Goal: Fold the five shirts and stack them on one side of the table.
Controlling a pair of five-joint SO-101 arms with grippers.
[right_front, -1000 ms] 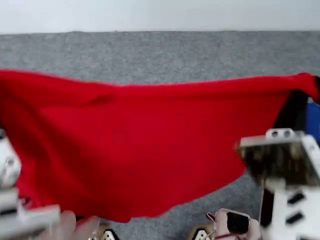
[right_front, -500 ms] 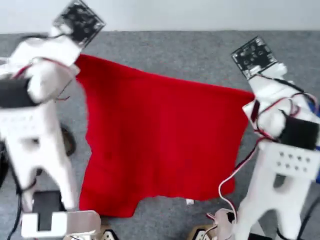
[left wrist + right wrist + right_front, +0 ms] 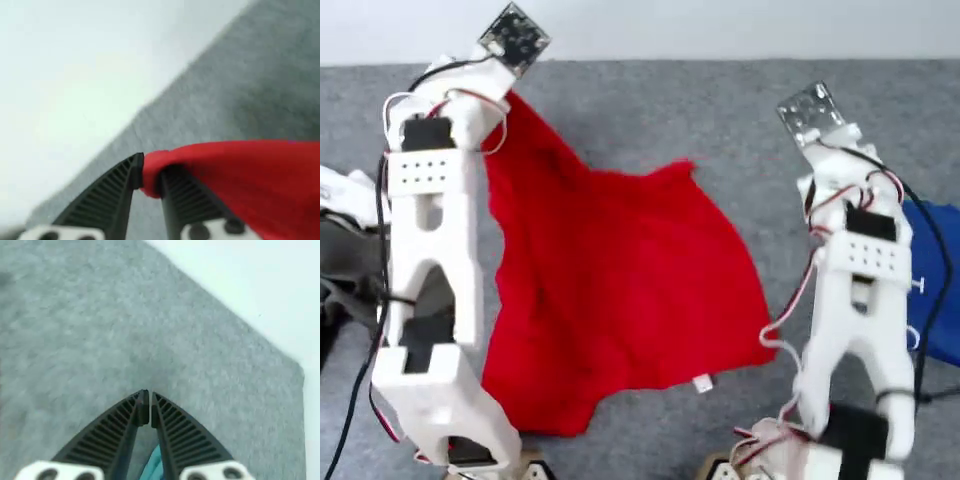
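A red shirt (image 3: 620, 290) lies spread on the grey table, its far-left corner lifted off the surface. My left gripper (image 3: 150, 172) is shut on that raised corner of the red shirt (image 3: 240, 165), at the top of the left arm (image 3: 430, 210) in the high view. The shirt's far-right corner (image 3: 685, 168) has dropped loose onto the cloth. On the other side, my right gripper (image 3: 146, 401) is shut with nothing in it, above bare table, at the end of the right arm (image 3: 855, 250).
A blue shirt (image 3: 932, 290) lies at the table's right edge behind the right arm. Dark and grey cloth (image 3: 340, 285) is piled at the left edge. The grey table (image 3: 720, 110) is bare beyond the red shirt; a white wall runs behind it.
The red shirt was stretched out between both arms; now its right corner is free and has fallen leftward. Both arms have come lower and closer together, the left still gripping its corner.
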